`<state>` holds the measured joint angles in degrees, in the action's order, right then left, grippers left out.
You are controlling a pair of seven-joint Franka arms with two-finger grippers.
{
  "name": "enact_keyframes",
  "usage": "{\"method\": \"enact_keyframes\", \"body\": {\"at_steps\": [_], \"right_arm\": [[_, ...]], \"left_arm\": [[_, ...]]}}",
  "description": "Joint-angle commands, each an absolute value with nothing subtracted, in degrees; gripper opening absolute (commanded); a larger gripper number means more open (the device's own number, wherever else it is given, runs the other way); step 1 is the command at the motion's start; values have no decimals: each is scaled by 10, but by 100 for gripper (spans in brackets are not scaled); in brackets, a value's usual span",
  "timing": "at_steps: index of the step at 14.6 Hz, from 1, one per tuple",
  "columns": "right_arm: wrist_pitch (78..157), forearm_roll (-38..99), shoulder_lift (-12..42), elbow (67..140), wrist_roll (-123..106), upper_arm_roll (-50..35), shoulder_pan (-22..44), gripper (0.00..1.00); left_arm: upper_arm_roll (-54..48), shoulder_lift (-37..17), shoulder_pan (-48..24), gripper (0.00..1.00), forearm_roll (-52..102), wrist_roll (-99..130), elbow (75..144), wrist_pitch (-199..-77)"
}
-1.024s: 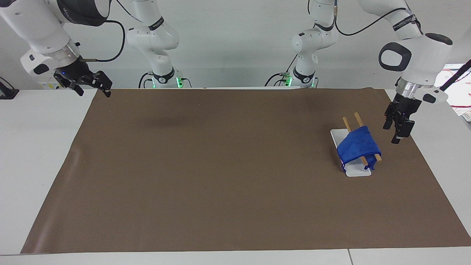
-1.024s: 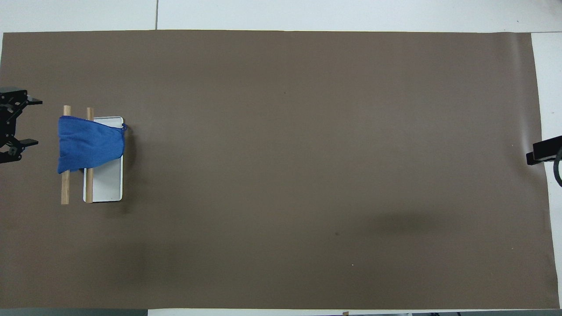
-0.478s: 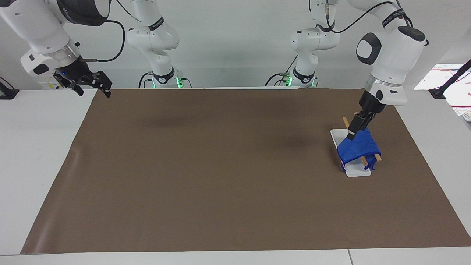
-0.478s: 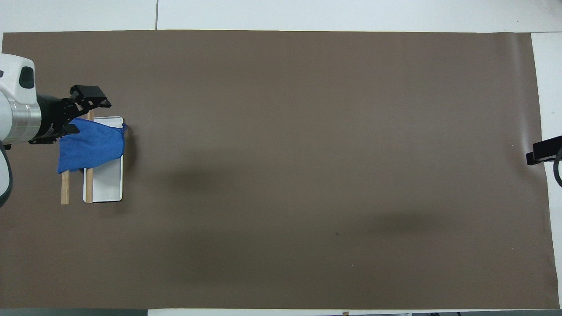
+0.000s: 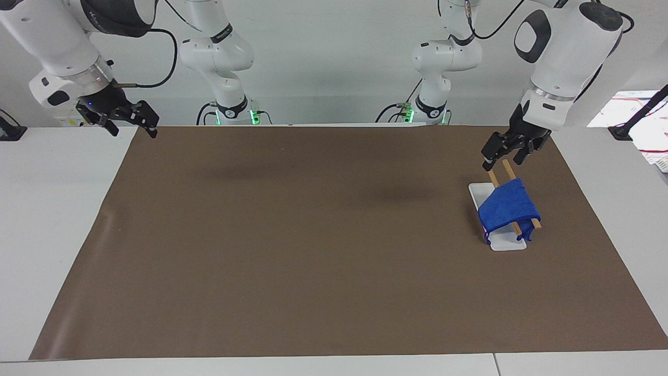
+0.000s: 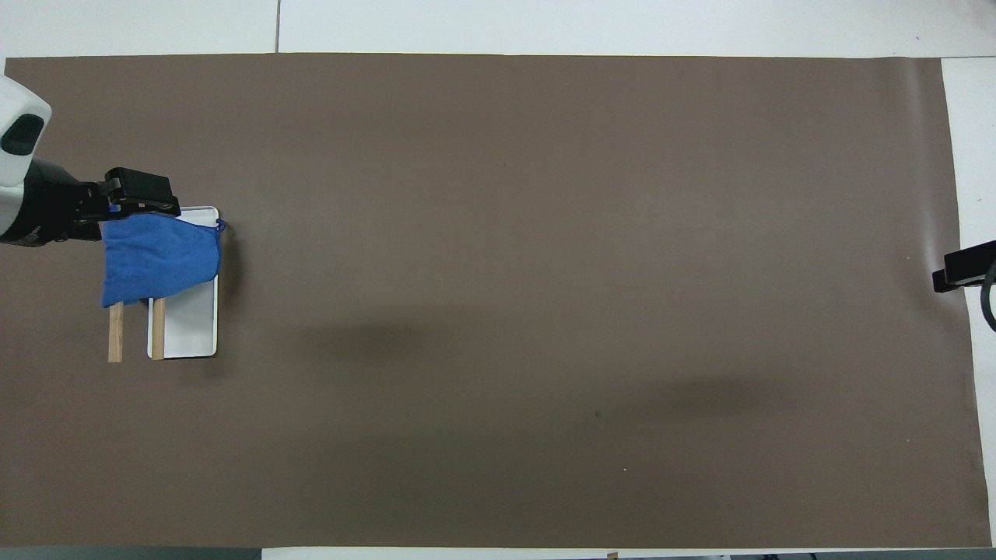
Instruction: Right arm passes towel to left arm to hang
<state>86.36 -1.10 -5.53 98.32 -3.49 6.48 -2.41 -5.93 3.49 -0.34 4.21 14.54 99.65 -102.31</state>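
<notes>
The blue towel (image 5: 509, 209) (image 6: 159, 257) hangs draped over the two wooden rods (image 5: 507, 168) (image 6: 158, 334) of a rack with a white base (image 5: 503, 244) (image 6: 191, 327), toward the left arm's end of the table. My left gripper (image 5: 504, 158) (image 6: 144, 201) hovers open over the rack, just above the towel's edge, holding nothing and clear of the cloth. My right gripper (image 5: 133, 129), with its blue light, waits open and empty over the mat's corner at the right arm's end.
A brown mat (image 5: 313, 235) covers most of the white table. Two more white arm bases (image 5: 229, 107) (image 5: 430, 107) stand at the robots' edge. Papers (image 5: 652, 141) lie off the mat at the left arm's end.
My left gripper swung in from beside the rack to the towel's edge, then lifted a little above the rods, still open. The towel and the right arm have not moved.
</notes>
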Motion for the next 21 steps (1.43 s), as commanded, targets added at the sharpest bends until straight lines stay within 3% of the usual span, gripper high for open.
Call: {"method": "enact_keyframes", "body": {"at_steps": [1,4,8,21], "right_arm": [[867,-9,-62,992,-45,65,-26,100],[867,-9,-62,992,-45,65,-27,100],[867,-9,-62,992,-45,65,-27,100],[867,-9,-62,992,-45,65,-27,100]], "left_arm": [[-53,12,-10,100,26,111,933,-947],[-54,11,-10,100,4,63,901,-886],[-54,42,-10,100,8,47,954,-888],[-53,42,-6,100,-4,6,949,-884]]}}
